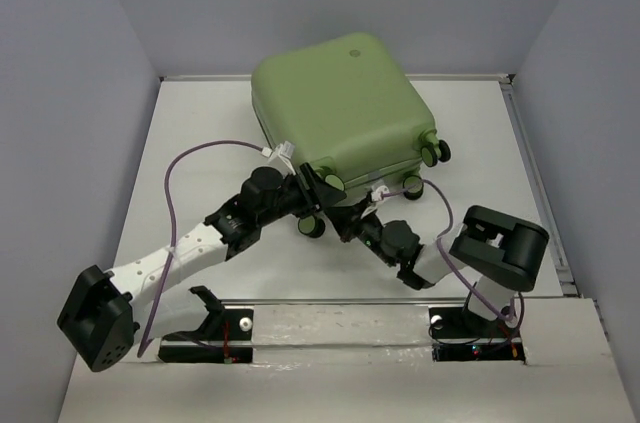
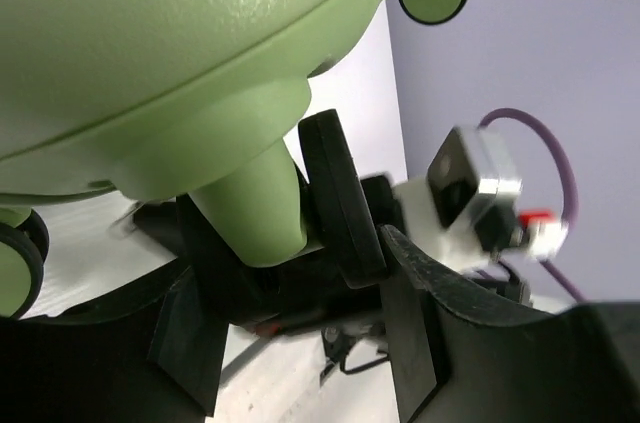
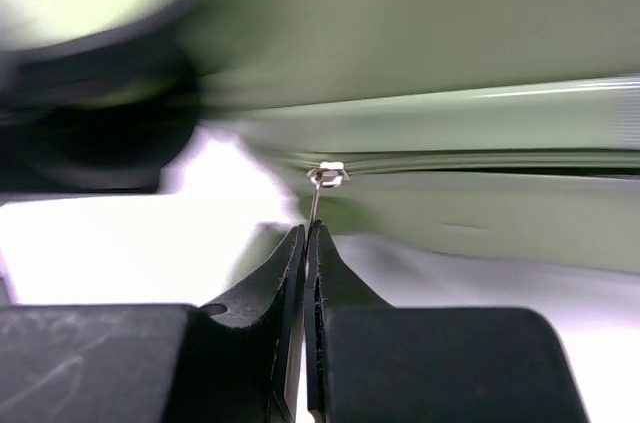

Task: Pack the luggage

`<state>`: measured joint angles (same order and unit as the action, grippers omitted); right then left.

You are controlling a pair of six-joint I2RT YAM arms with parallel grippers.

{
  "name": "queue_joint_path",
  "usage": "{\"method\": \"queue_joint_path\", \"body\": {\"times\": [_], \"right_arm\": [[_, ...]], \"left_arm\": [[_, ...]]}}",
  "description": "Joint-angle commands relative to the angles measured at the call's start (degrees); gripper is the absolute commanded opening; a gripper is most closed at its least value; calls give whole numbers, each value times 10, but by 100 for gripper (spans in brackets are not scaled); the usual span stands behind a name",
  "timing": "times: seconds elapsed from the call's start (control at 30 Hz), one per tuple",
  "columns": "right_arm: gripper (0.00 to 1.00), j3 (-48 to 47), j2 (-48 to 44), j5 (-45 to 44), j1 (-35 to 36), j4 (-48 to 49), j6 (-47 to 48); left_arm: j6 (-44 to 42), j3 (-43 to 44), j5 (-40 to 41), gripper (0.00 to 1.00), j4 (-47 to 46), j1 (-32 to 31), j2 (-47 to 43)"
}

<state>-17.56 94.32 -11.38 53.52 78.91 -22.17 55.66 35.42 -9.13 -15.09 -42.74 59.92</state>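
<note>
The luggage, a light-green hard-shell suitcase, lies closed on the table at the back centre, wheels toward the arms. My right gripper is under its near edge. In the right wrist view it is shut on the thin metal zipper pull, which hangs from the slider on the suitcase seam. My left gripper is at the near-left corner. In the left wrist view it is closed on a green caster post, held between its fingers.
Suitcase wheels stick out at the near corner and right side. Purple cables loop over the table left of the suitcase. The right arm's black elbow stands near the table's right rail. Grey walls enclose the table.
</note>
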Motion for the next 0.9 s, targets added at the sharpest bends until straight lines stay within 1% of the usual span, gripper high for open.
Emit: {"method": "queue_joint_path", "body": {"times": [0.0, 0.03, 0.1, 0.13, 0.17, 0.23, 0.27, 0.33, 0.4, 0.43, 0.47, 0.5, 0.53, 0.57, 0.6, 0.63, 0.67, 0.7, 0.73, 0.77, 0.8, 0.83, 0.87], "right_arm": [[7, -53, 60, 49, 157, 138, -1], [7, -69, 96, 68, 169, 146, -18], [7, -109, 132, 97, 185, 159, -40], [7, -159, 148, 114, 186, 158, -51], [7, -184, 176, 161, 194, 157, -75], [7, -232, 201, 191, 203, 159, -94], [7, -255, 208, 187, 211, 158, -93], [7, -245, 198, 163, 211, 163, -86], [7, -184, 157, 85, 211, 174, -68], [9, -159, 141, 55, 211, 177, -61], [17, -133, 125, 4, 211, 175, -47], [31, -85, 85, -20, 211, 153, -42], [46, -62, 59, -40, 211, 132, -38], [66, -40, 32, -70, 211, 108, -34], [72, -20, 3, -85, 211, 46, -34], [81, 7, -67, -100, 211, 0, -35], [84, 10, -110, -124, 211, -65, -37], [85, 7, -150, -137, 211, -202, -35], [89, -6, -225, -153, 211, -258, -31], [91, -12, -256, -170, 211, -329, -13], [93, -17, -284, -182, 211, -362, -3], [95, -26, -308, -191, 203, -395, 4], [97, -53, -341, -196, 194, -428, 12]], "left_arm": [[-40, 145, -32, 6, -278, -3, 4], [-34, 159, -40, 6, -277, -3, 9], [-21, 165, -43, 6, -280, -3, 14], [-15, 164, -44, 6, -284, -3, 14], [-2, 158, -41, 6, -288, -3, 14], [12, 146, -37, 6, -302, -3, 10], [16, 135, -28, 6, -303, -3, 7], [25, 121, -20, 6, -305, -3, -3], [25, 102, -10, 6, -305, -3, -12], [24, 96, -6, 6, -305, -3, -16], [23, 82, -5, 6, -303, -3, -18], [20, 74, -5, 6, -303, -3, -22], [19, 67, -5, 6, -303, -3, -24], [17, 50, -5, 6, -302, -3, -26], [17, 41, -2, 6, -302, -3, -31], [21, 32, -1, 12, -303, -3, -32], [23, 12, 4, 17, -303, -3, -36], [27, 1, 5, 22, -310, -3, -38], [29, -7, 6, 36, -313, -3, -38], [30, -20, 5, 45, -317, -3, -38], [30, -25, 3, 65, -318, -3, -38], [31, -28, 2, 73, -318, -3, -38], [29, -33, 2, 79, -318, -3, -38]]}}
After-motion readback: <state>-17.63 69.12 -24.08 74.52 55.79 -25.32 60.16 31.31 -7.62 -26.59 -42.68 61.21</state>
